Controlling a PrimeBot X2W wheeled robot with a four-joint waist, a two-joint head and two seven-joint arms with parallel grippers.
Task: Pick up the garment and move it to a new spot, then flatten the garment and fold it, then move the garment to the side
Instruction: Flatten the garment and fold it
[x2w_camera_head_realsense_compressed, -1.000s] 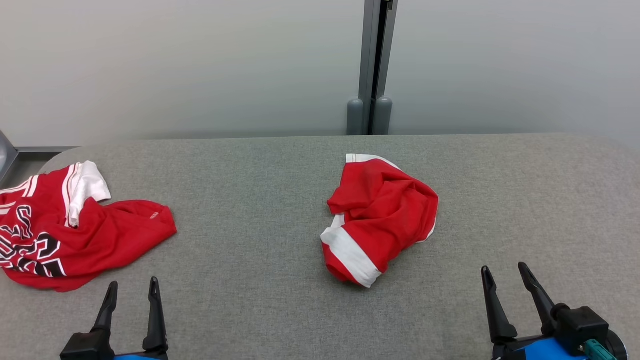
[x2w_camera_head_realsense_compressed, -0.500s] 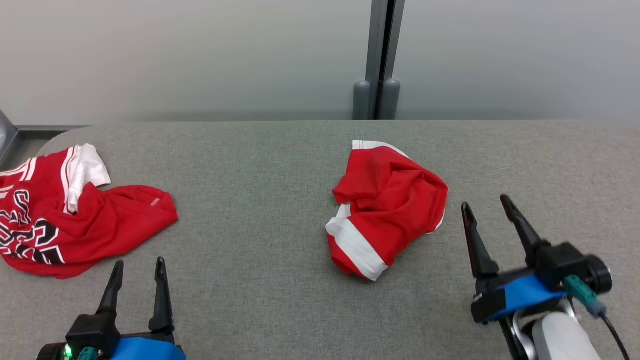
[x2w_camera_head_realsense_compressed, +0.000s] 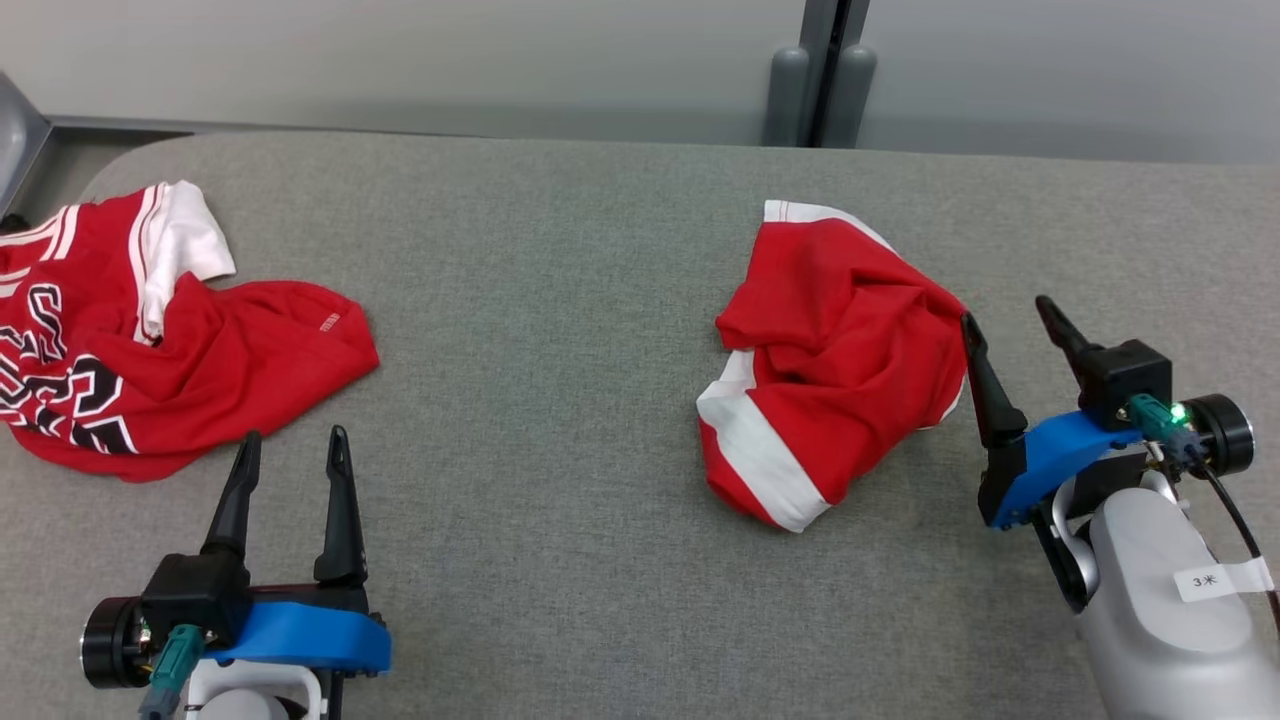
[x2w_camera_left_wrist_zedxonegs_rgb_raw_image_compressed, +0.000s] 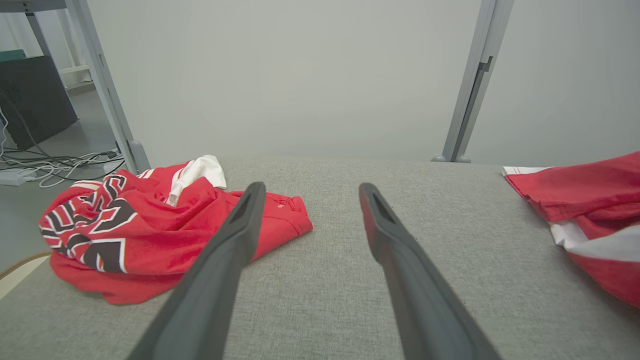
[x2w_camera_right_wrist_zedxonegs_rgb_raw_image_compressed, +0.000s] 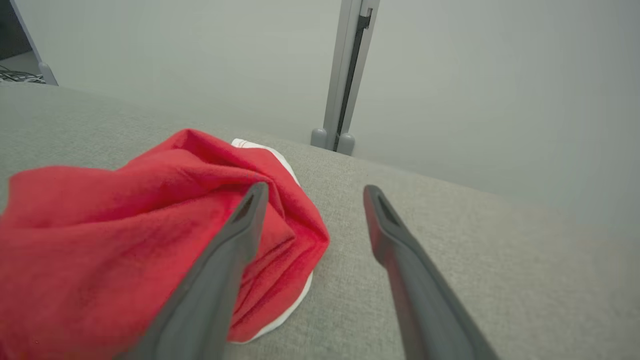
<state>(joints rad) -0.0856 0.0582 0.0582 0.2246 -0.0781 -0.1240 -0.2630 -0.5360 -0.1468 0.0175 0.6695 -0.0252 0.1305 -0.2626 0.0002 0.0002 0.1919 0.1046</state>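
Judging by how things lie, the task is barely begun: nothing is lifted, flattened or folded.

At the far left corner of the worktop (x2w_camera_head_realsense_compressed: 560, 300) a red jersey (x2w_camera_head_realsense_compressed: 170, 360) with black-and-white lettering lies rumpled, its left part reaching the left edge. It takes up that corner, so little room is free there. The left tool (x2w_camera_head_realsense_compressed: 294, 433) hovers near the front edge just right of the jersey, fingers spread wide and holding nothing.

From there a broad bare stretch runs across the middle, the best open room for laying cloth flat.

Right of centre the garment (x2w_camera_head_realsense_compressed: 830, 370), red with white trim, sits crumpled in a heap, well clear of every edge. The right tool (x2w_camera_head_realsense_compressed: 1005, 309) stands at its right side, fingers wide apart and empty. Its inner finger is at the cloth's rim, though whether it touches I cannot tell. Bare worktop continues beyond, toward the right edge.
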